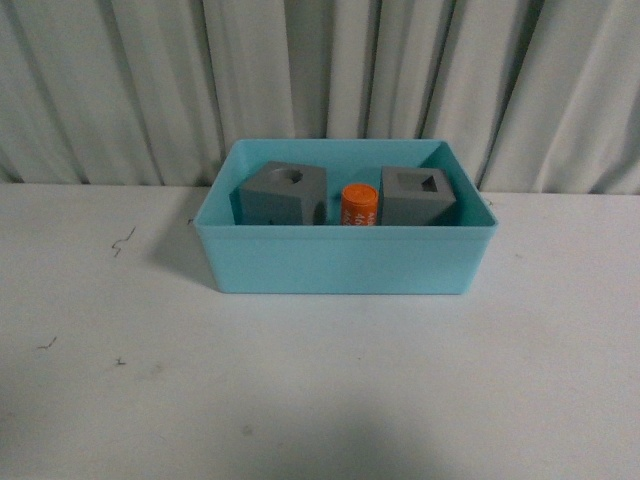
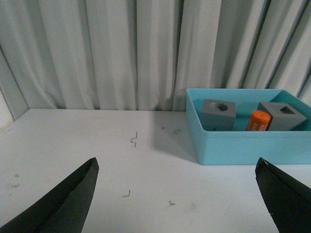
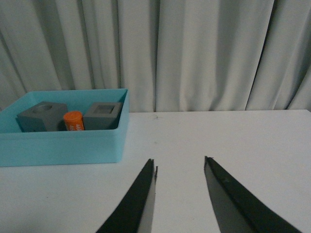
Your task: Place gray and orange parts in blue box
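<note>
White table (image 1: 320, 400); pleated curtain (image 1: 150, 80) behind.

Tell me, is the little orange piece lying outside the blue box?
No, the orange cylinder stands inside the blue box, between the two gray cubes.

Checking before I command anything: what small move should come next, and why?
Probably none beyond holding both arms back. Both gray cubes and the orange cylinder already sit inside the blue box. The left gripper and right gripper are open, empty and clear of it.
</note>
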